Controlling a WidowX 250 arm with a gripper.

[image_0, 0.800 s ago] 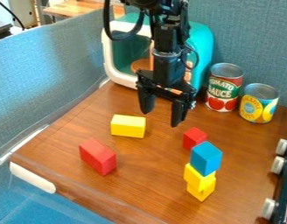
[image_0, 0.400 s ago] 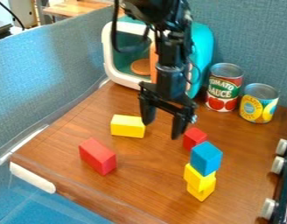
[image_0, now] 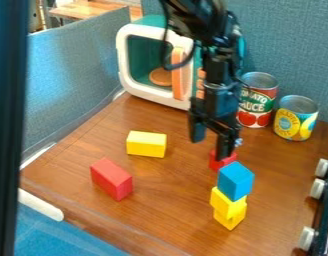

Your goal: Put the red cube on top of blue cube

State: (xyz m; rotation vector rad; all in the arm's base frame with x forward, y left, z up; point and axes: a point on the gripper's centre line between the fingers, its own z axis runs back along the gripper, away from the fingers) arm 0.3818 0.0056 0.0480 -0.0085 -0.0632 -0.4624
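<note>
Red cube (image_0: 218, 164), a small block, sits on the brown wood-look tabletop (image_0: 167, 205), partly hidden behind one tip of the black two-finger gripper (image_0: 211, 145); whether they touch, I cannot tell. The jaws are well parted and have hold of nothing. Lower in view than the jaws, near the red cube, a blue cube (image_0: 235, 181) tops two stacked yellow blocks (image_0: 228, 202). To the jaws' left in view lie a yellow oblong block (image_0: 146, 144) and, lower down, a red oblong block (image_0: 112, 179). Two metal cans (image_0: 296, 118) with coloured labels stand upright to their right.
</note>
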